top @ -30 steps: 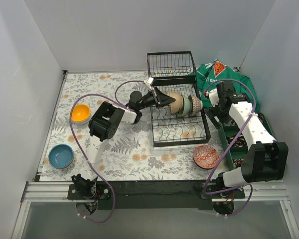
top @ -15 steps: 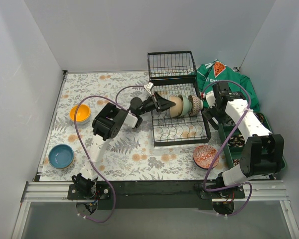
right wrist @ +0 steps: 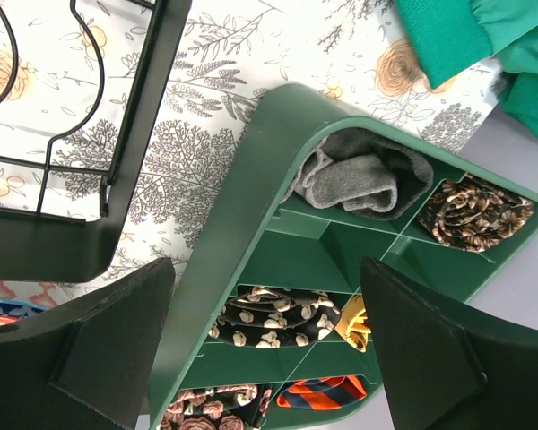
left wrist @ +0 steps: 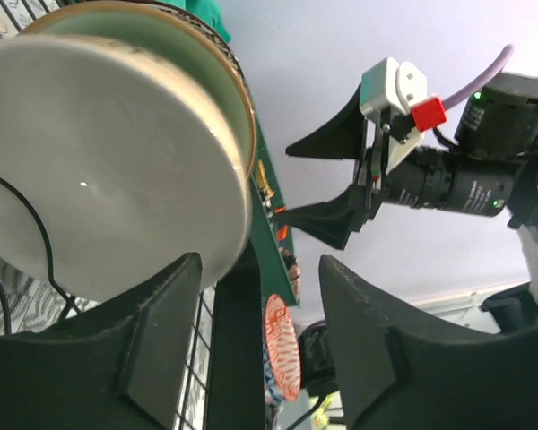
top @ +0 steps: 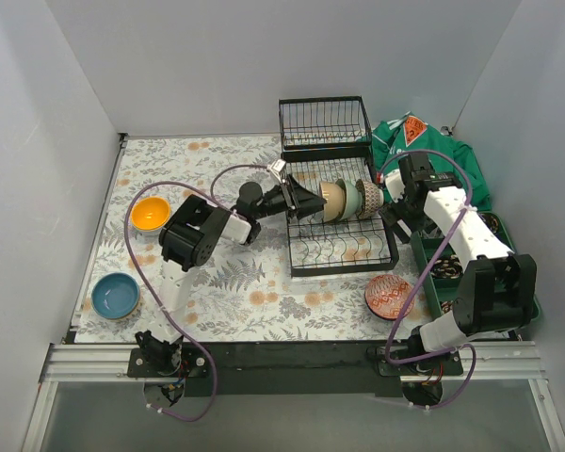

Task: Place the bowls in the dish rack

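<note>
The black wire dish rack (top: 340, 247) stands mid-table. Three bowls stand on edge in its far row: cream (top: 331, 199), mint green (top: 350, 198) and brown patterned (top: 369, 195). My left gripper (top: 306, 200) is open and empty, just left of the cream bowl (left wrist: 99, 161), which fills the left wrist view beside one finger (left wrist: 152, 345). My right gripper (top: 396, 213) is open and empty at the rack's right edge (right wrist: 81, 242). On the mat lie a yellow-orange bowl (top: 151, 215), a blue bowl (top: 115, 296) and a red patterned bowl (top: 389, 296).
A green compartmented tray (right wrist: 341, 260) with rolled socks and ties sits right of the rack, under my right gripper (right wrist: 264, 349). A green cloth (top: 424, 151) lies at the back right. The rack's raised basket end (top: 324, 122) is at the far side. White walls close in the table.
My left gripper has drawn back a little to the left, away from the cream bowl, which stays in the rack. My right arm has shifted slightly left toward the rack.
</note>
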